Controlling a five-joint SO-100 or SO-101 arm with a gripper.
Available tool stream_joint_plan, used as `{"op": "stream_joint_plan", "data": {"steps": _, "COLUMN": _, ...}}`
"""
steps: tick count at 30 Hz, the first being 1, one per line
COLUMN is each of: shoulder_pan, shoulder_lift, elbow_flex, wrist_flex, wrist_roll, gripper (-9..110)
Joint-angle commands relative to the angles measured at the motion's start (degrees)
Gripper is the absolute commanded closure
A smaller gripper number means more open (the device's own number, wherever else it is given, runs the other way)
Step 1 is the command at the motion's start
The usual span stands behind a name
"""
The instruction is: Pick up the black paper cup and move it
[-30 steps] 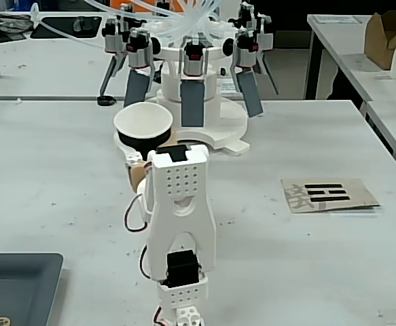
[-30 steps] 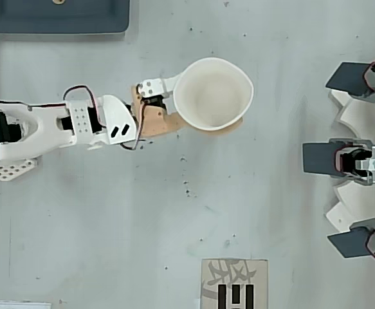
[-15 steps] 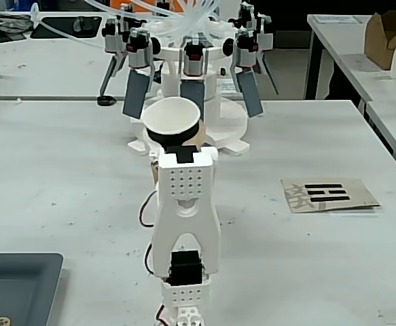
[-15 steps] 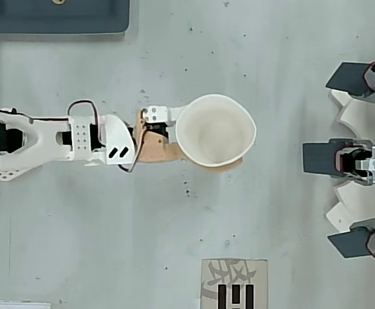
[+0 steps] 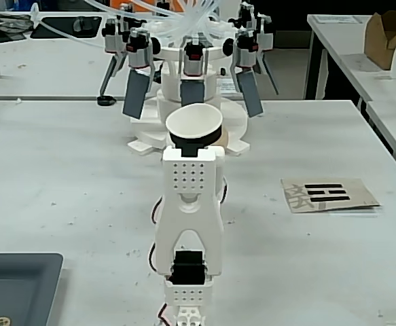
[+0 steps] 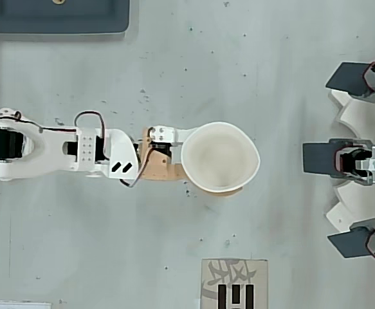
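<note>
The black paper cup point(image 6: 220, 158) is sliding across the overhead view, from a spot higher in that picture a second ago down to the middle, and the arm point(image 6: 58, 151) is swinging with it, now lying nearly level across the frame. In the fixed view the same sweep is carrying the cup point(image 5: 194, 128) from the left of the arm's white upper link point(image 5: 189, 204) to directly behind its top, in line with the white machine point(image 5: 191, 75) at the back of the bench point(image 5: 62, 176).

The hand point(image 6: 210, 158) is gripping the cup: a white finger point(image 6: 168, 134) is lying against the upper side of the rim in the overhead view, and a tan one point(image 6: 158, 170) is reaching under the lower side. The rim is looking slightly squeezed out of round, which suggests a firm hold. The cup is staying upright, mouth open to the ceiling, white inside showing, and seems to be held clear of the bench, though neither view shows its base.

So the pick seems done and the move is under way. Nothing marks a target; the printed card point(image 6: 233, 283) and the grey tray point(image 6: 55, 16) are both lying well apart from the cup.
</note>
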Motion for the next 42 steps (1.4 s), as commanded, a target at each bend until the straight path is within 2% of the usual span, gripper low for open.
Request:
{"op": "stream_joint_plan", "data": {"steps": 1, "shoulder_pan": 0.6, "shoulder_lift": -0.4, "elbow_flex": -5.0, "wrist_flex": 0.6, "wrist_roll": 0.3, "gripper": 96}}
{"op": "stream_joint_plan", "data": {"steps": 21, "shoulder_pan": 0.7, "shoulder_lift": -11.3, "elbow_flex": -25.2, "wrist_flex": 9.8, "wrist_roll": 1.7, "gripper": 97}}
{"op": "stream_joint_plan", "data": {"steps": 42, "shoulder_pan": 0.8, "shoulder_lift": -12.0, "elbow_flex": -27.2, "wrist_flex": 11.1, "wrist_roll": 2.9, "gripper": 97}}
